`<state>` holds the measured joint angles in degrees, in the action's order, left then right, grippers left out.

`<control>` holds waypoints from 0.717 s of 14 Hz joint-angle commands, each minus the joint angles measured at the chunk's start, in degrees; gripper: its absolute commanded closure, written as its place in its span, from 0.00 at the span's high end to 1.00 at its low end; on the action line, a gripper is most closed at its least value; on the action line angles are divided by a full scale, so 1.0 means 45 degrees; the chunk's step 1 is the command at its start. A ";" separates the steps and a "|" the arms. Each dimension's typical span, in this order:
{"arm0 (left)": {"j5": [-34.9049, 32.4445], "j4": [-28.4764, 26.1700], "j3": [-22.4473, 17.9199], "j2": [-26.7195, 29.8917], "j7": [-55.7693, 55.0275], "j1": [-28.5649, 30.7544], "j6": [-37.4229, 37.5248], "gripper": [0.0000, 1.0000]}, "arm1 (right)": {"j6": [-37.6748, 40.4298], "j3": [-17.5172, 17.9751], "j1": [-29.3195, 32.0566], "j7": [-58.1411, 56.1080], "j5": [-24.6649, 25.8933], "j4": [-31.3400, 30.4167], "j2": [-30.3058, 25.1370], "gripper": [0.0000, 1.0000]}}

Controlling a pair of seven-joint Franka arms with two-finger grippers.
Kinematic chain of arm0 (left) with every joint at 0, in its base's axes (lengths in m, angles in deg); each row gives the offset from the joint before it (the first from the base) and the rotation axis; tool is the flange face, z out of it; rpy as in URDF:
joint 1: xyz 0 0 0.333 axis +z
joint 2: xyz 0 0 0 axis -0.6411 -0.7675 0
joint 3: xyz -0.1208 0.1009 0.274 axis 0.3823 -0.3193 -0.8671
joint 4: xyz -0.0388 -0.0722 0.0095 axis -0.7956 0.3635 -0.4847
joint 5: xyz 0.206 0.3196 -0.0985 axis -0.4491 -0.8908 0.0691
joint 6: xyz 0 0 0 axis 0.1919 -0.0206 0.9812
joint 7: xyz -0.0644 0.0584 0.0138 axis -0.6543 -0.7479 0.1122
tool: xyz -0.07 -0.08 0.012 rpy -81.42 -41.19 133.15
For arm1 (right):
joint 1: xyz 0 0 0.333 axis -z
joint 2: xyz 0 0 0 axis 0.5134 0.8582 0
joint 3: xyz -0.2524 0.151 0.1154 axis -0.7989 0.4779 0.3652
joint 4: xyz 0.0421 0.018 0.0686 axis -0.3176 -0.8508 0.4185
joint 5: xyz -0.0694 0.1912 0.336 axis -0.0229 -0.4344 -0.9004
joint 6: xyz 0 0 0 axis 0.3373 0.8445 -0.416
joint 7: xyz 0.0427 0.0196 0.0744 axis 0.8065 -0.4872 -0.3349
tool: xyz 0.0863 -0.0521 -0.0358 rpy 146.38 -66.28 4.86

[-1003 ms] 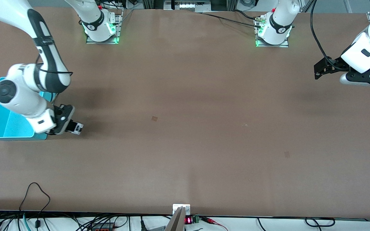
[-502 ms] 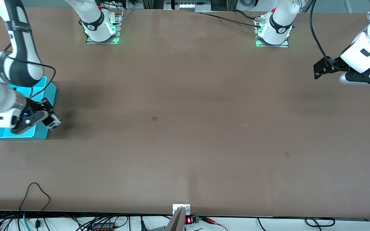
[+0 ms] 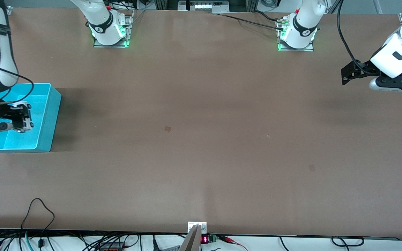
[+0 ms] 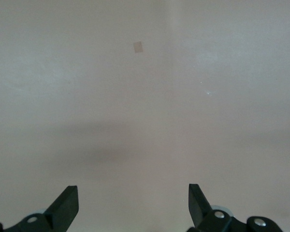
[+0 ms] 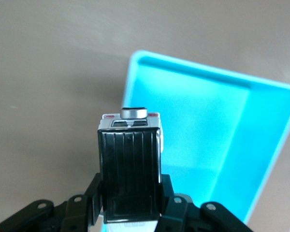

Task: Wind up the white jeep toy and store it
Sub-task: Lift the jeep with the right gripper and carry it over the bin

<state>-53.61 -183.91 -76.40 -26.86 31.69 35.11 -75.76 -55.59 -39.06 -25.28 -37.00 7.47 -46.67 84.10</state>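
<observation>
My right gripper [image 3: 19,118] is shut on the white jeep toy [image 3: 24,116] and holds it over the open turquoise bin [image 3: 49,115] at the right arm's end of the table. In the right wrist view the jeep [image 5: 130,169] shows its black ribbed roof panel between the fingers, with the bin [image 5: 261,145] under it. My left gripper [image 3: 347,74] is open and empty, held in the air over the left arm's end of the table; its fingertips [image 4: 67,205] show over bare table in the left wrist view.
The brown table [image 3: 201,139] is bare apart from small tape marks [image 3: 167,128]. The arm bases [image 3: 110,29] stand along the edge farthest from the front camera. Cables [image 3: 37,216] hang off the nearest edge.
My right gripper has carried the jeep from beside the bin toward the right arm's end, and now it is over the bin. The left arm has not moved.
</observation>
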 commanded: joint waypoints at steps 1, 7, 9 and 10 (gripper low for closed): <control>0.0098 0.0312 0.0143 -0.0045 0.0085 0.0198 0.0233 1.00 | -0.0326 -0.0011 0.0880 0.0400 0.0495 -0.0216 0.0199 0.00; 0.0098 0.0312 0.0046 -0.0084 0.0124 0.0237 0.0233 1.00 | -0.3023 -0.0011 0.2053 0.0928 0.0476 -0.2831 0.0319 0.00; 0.0098 0.0312 0.0026 -0.0084 0.0144 0.0237 0.0233 1.00 | -0.3820 0.0008 0.2269 0.0889 0.0476 -0.3029 0.0746 0.00; 0.0098 0.0312 0.0026 -0.0084 0.0163 0.0237 0.0233 1.00 | -0.4173 0.0008 0.2406 0.0831 0.0476 -0.3048 0.0981 0.00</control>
<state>-53.61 -183.85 -76.52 -26.86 31.69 35.60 -75.76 -71.54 -39.80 -16.19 -34.15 8.38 -59.59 88.00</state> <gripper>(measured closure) 0.000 0.493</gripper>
